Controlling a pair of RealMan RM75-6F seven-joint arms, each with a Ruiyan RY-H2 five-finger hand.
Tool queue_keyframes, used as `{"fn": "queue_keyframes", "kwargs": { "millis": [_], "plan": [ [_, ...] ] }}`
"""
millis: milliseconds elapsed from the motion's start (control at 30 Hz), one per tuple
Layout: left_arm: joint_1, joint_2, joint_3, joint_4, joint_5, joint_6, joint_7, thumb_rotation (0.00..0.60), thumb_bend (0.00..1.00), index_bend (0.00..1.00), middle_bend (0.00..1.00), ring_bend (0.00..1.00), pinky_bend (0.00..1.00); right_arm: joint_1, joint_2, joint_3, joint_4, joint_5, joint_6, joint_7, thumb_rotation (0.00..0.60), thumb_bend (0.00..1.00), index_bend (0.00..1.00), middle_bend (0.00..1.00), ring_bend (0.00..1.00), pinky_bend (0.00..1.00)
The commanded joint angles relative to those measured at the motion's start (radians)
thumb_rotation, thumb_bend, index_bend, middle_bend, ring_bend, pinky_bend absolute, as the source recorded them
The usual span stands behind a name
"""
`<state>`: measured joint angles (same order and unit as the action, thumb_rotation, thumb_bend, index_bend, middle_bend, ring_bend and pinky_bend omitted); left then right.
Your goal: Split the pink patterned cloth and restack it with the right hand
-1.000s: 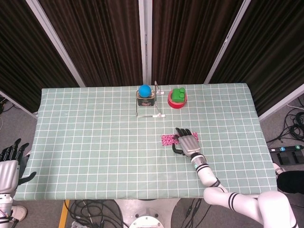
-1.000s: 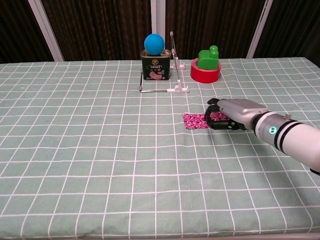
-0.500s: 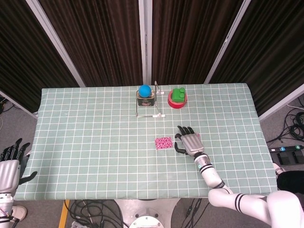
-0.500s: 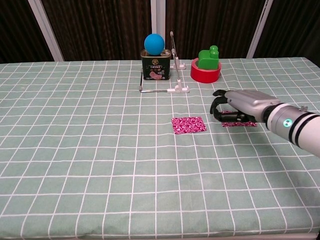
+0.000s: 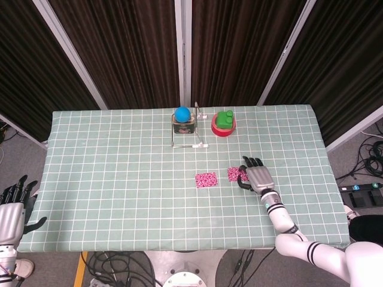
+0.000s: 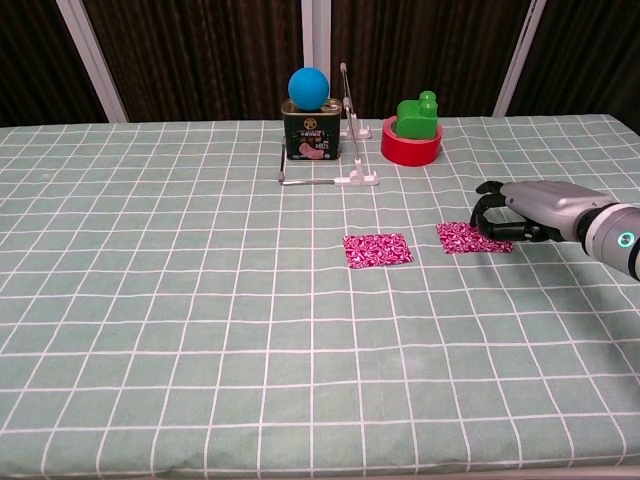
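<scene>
Since half a second ago the right hand (image 5: 257,177) (image 6: 520,212) has slid further right across the table (image 5: 119,179), but the second cloth piece (image 5: 234,174) (image 6: 470,238) has stayed in place, and the two pink pieces now lie clearly apart.

Far left of the can (image 5: 182,124) (image 6: 309,133), off the table's near-left corner, the left hand (image 5: 13,206) hangs with its fingers spread and nothing in them. It appears only in the head view.

The can stands at the back of the table with a blue ball (image 5: 182,113) (image 6: 308,88) on top. A thin white stand (image 5: 197,134) (image 6: 352,150) sits just right of the can. Further right is a red ring (image 5: 222,128) (image 6: 410,146) with a green block (image 5: 225,119) (image 6: 419,115) on it.

In front of the can, slightly right, the first cloth piece (image 5: 206,179) (image 6: 377,249) lies flat and alone. Right of it lies the second piece, with the right hand's curled fingertips over its right edge. Whether they press or pinch the fabric, or just hover, I cannot tell from either view.
</scene>
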<state>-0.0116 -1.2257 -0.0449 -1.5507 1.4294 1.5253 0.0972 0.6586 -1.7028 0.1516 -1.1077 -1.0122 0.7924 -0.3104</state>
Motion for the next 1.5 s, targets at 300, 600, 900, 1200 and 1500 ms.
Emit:
{"fn": "queue_keyframes", "kwargs": {
  "millis": [300,600,900,1200,1500],
  "plan": [
    [-0.002,0.001,0.000,-0.008,0.003,-0.003,0.008,0.600,0.06,0.18,0.13,0.13,0.15,-0.031,0.042,-0.054,-0.050,-0.077,0.000,0.056,0.088,0.54,0.28,0.00,0.00,0.00],
    [-0.003,0.001,-0.002,-0.011,0.003,-0.002,0.010,0.600,0.06,0.18,0.13,0.13,0.15,-0.082,0.145,-0.119,-0.201,-0.157,0.050,0.060,0.085,0.54,0.28,0.00,0.00,0.00],
    [0.005,-0.005,0.003,0.000,0.000,0.000,-0.001,0.600,0.06,0.18,0.13,0.13,0.15,-0.072,0.154,-0.087,-0.202,-0.142,0.064,0.050,0.080,0.54,0.28,0.00,0.00,0.00],
    [0.009,-0.003,0.005,0.002,0.001,0.002,-0.003,0.600,0.06,0.18,0.13,0.13,0.15,-0.046,0.086,-0.080,-0.115,-0.119,0.023,0.029,0.084,0.54,0.28,0.00,0.00,0.00],
    [0.009,-0.006,0.004,0.005,0.003,0.002,-0.007,0.600,0.06,0.19,0.13,0.13,0.15,-0.057,0.099,-0.105,-0.137,-0.143,0.028,0.022,0.086,0.54,0.28,0.00,0.00,0.00]
  ]
}}
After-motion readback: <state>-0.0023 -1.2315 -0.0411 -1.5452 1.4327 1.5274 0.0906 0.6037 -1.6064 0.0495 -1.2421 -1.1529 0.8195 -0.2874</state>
